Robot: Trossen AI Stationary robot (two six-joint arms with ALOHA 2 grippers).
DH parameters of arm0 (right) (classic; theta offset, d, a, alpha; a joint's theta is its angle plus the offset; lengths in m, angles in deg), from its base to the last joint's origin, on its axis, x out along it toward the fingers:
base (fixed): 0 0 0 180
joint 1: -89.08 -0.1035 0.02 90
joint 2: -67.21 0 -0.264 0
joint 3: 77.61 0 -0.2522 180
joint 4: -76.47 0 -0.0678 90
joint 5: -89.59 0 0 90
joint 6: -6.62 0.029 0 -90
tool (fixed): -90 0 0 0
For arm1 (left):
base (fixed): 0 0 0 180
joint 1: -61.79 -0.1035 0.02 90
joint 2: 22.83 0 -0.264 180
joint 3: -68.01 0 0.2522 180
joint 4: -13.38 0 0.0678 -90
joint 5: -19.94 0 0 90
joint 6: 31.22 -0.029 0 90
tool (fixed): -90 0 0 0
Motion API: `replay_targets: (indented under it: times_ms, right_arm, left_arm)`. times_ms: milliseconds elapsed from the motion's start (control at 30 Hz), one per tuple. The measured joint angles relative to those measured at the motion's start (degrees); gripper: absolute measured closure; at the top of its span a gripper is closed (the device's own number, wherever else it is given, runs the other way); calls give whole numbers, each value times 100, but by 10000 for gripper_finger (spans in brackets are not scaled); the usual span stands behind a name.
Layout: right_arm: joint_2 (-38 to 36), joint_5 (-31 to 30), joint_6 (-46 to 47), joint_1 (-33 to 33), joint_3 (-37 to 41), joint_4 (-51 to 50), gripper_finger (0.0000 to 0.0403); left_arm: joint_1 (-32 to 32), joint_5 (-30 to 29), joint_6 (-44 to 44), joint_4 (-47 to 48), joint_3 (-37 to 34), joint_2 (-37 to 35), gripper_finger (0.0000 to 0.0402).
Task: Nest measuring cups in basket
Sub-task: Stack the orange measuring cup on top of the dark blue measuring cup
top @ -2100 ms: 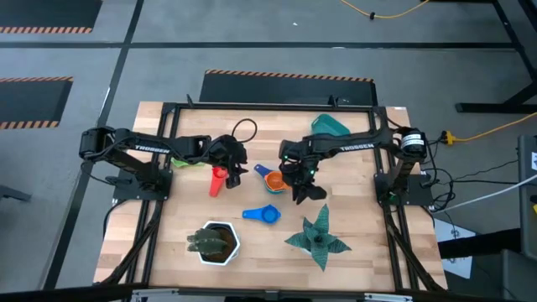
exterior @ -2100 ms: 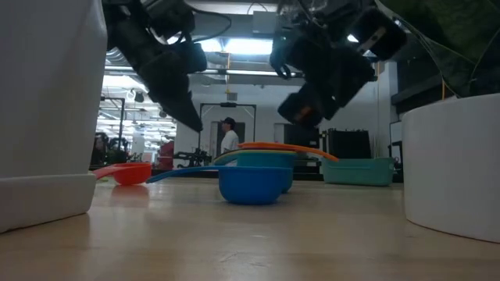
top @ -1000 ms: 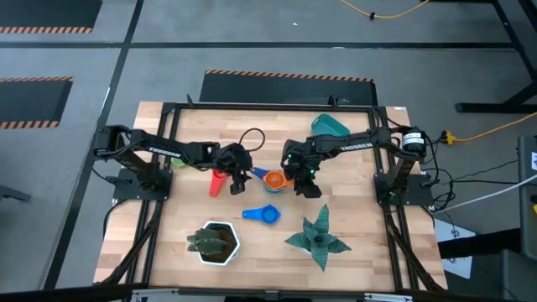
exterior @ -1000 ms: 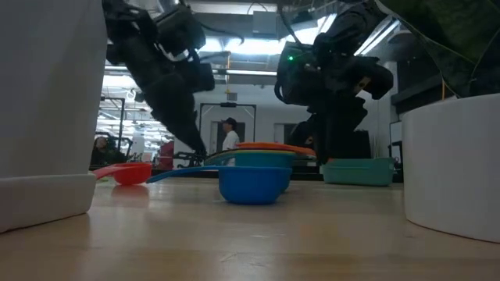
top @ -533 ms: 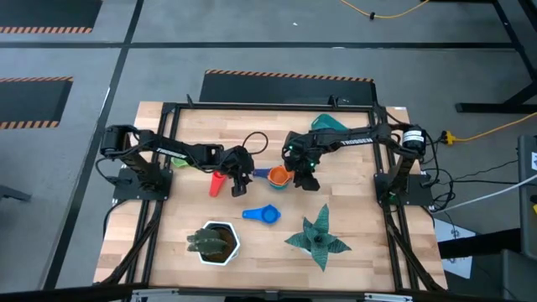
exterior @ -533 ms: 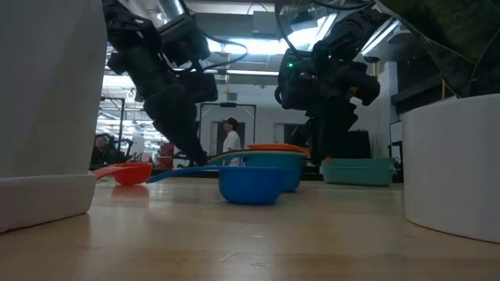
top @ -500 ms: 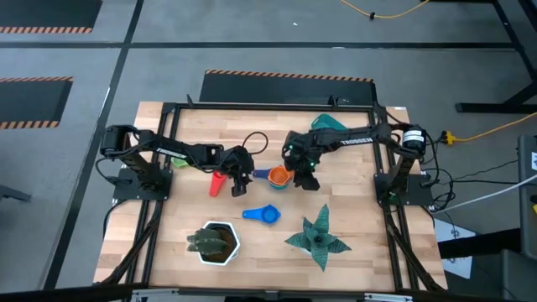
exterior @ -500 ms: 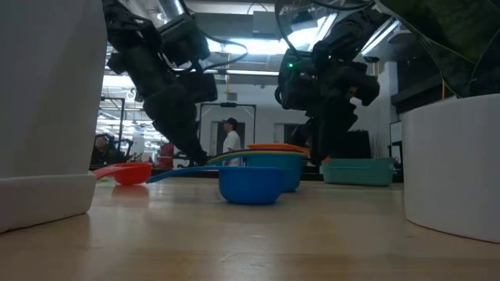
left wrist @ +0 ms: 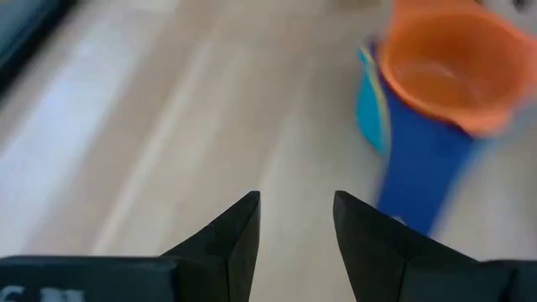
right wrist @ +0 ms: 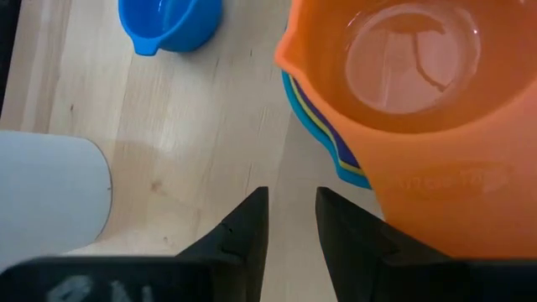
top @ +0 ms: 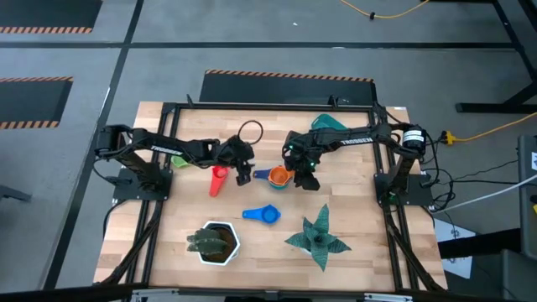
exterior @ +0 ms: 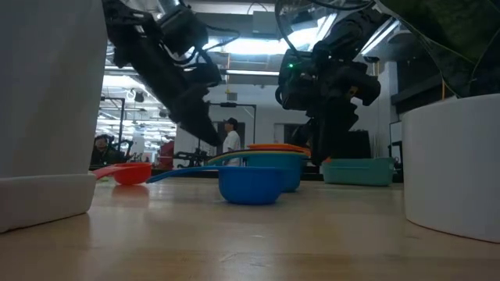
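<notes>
Measuring cups sit mid-table in the high view: the orange-topped stack [top: 278, 176], a red cup [top: 219, 179], a dark blue cup [top: 263, 215] — the teal basket [top: 330, 126] lies well apart. Low view shows the stack standing level. Left gripper [left wrist: 295, 220] has its fingers apart, empty, near the stack. Right gripper [right wrist: 290, 220], fingers apart and holding nothing, hovers beside the orange cup [right wrist: 411, 101] — it should probably grip the stack's handles squarely.

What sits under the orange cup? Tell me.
Under the orange cup, thin edges of yellow, dark blue and light blue cups peek out, nested on the table. Their bowls are covered, so any further cups inside cannot be seen.
</notes>
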Motion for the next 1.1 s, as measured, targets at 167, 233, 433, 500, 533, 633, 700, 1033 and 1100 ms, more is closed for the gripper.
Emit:
replay_targets:
  times_ms: [167, 233, 433, 500, 533, 633, 700, 1033, 1100]
  right_arm:
    - [0, -2, 1, 0, 0, -11, 297]
    - [0, 0, -1, 0, 0, -12, 297]
    - [0, -2, 1, 0, -2, -69, 297]
    - [0, -3, 0, 0, -2, -101, 297]
    - [0, -5, -1, 1, -4, -129, 297]
    - [0, -20, -1, 4, -3, -168, 297]
    - [0, -105, 0, 11, -3, -170, 297]
    - [0, -1113, 17, 15, -4, -153, 297]
    - [0, -1113, 17, 15, -4, 33, 297]
  left_arm:
    - [-176, 171, -7, -587, 9, 129, 256]
    - [-198, 296, -7, -587, -6, 163, 256]
    - [-194, 413, -5, -994, -2, 654, 256]
    - [-196, 433, -4, -977, -2, 780, 256]
    - [-196, 455, -7, -989, -2, 842, 256]
    - [-192, 518, -7, -957, -8, 989, 256]
    - [-192, 659, -9, -1048, -1, 1037, 256]
    - [-191, 760, -9, -1050, 0, 1040, 256]
    - [-190, 760, -11, -1050, 0, 1040, 256]
